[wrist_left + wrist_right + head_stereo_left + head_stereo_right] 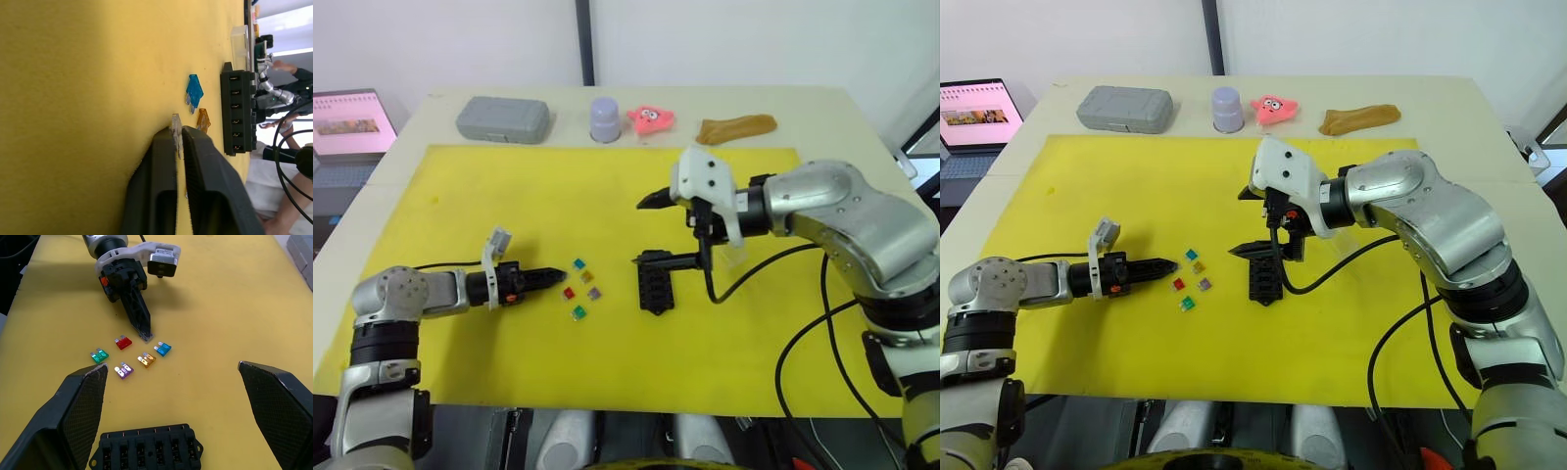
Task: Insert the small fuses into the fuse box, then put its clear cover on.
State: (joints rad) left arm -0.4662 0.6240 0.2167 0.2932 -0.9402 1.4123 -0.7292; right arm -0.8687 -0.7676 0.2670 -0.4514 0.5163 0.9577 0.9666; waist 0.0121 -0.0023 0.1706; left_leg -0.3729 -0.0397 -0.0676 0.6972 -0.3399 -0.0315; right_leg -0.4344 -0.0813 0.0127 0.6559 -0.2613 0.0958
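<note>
My left gripper [554,275] lies low over the yellow mat [460,196], shut on a small grey fuse [176,133] pinched at its fingertips. Just right of it the other small fuses lie loose: teal [578,263], yellow-brown [587,276], red [569,292], purple-brown [594,292] and green [578,312]. Further right, the black fuse box [656,284] rests flat with its slots [146,450] facing up. My right gripper [649,230] hovers over the box's far end, wide open and holding nothing. The clear cover [238,40] sits on the mat just beyond the fuse box.
Along the table's back edge stand a grey case [503,118], a lavender cup [606,118], a pink toy [650,119] and a brown object [735,128]. A laptop [350,127] is off the table's left. A black cable [773,264] loops from my right arm over the mat.
</note>
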